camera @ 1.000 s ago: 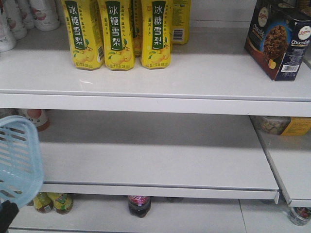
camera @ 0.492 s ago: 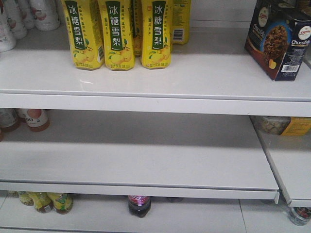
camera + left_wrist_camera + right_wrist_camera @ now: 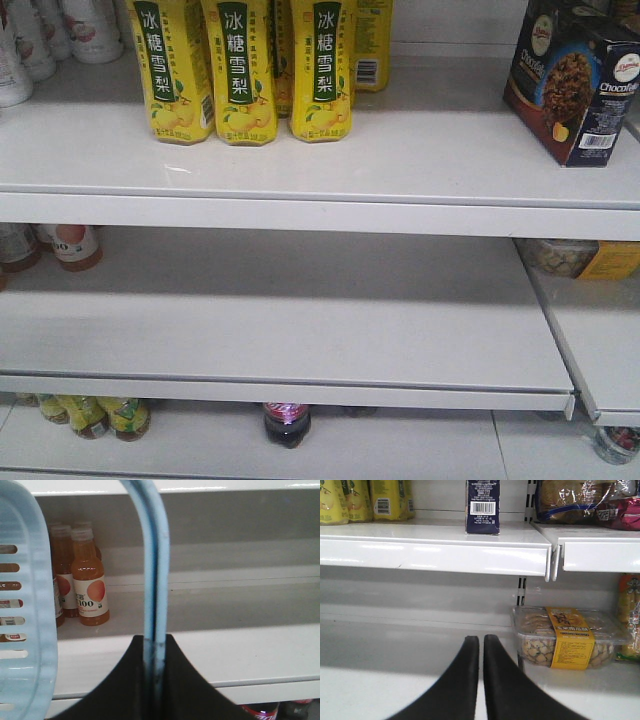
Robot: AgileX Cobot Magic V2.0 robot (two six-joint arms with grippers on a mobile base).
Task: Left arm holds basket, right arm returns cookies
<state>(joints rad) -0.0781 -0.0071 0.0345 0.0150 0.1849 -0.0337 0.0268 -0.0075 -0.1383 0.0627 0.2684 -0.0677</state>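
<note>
While the left hand (image 3: 155, 680) pinches the basket's (image 3: 27, 605) handle, navy-and-brown cookies (image 3: 572, 85) stand upright; right hand (image 3: 481, 645) pressed together.

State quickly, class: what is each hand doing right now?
Left hand: closed on the basket handle.
Right hand: closed, holding nothing.

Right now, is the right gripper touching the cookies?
Apart. Right wrist view: right gripper is empty, fingers together, well below the cookies standing on the upper shelf.
</note>
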